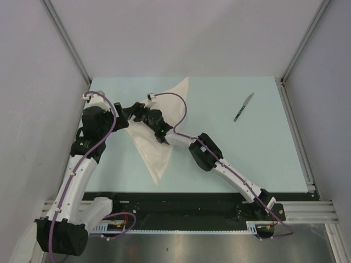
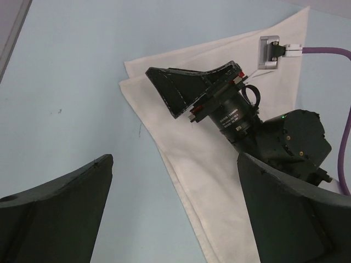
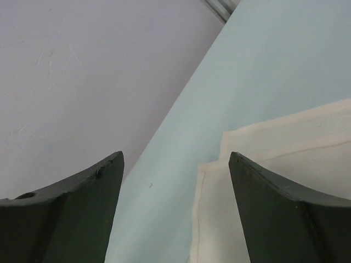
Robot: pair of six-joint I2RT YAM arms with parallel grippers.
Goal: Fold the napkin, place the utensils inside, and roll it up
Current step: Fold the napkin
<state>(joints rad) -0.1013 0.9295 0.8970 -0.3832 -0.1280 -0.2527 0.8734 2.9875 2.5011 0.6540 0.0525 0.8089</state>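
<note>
In the top view, the napkin point(image 1: 157, 153) is seen folded into a long triangle. It lies flat on the left half of the pale table point(image 1: 247, 159), with one tip far and one tip near. The table knife point(image 1: 243, 107) is laid far on the right, well apart from the napkin. The left gripper point(image 1: 114, 118) and the right gripper point(image 1: 147, 113) are held close together at the left edge of the cloth. How far they are open cannot be told from here.

In the left wrist view, the fingers point(image 2: 60, 208) of the left gripper are spread wide and nothing is held between them; napkin and bare table are seen in the gap. One dark finger point(image 2: 181, 90) of the right gripper and its wrist camera point(image 2: 233, 115) are seen over the cloth near its corner. Whether that finger touches the cloth cannot be told.

In the right wrist view, the right gripper's fingers point(image 3: 285, 213) are wide apart and nothing is clamped. Between them the table and a napkin corner are shown, with two cloth layers slightly offset. A grey wall point(image 3: 66, 71) is seen beyond the table edge.
</note>
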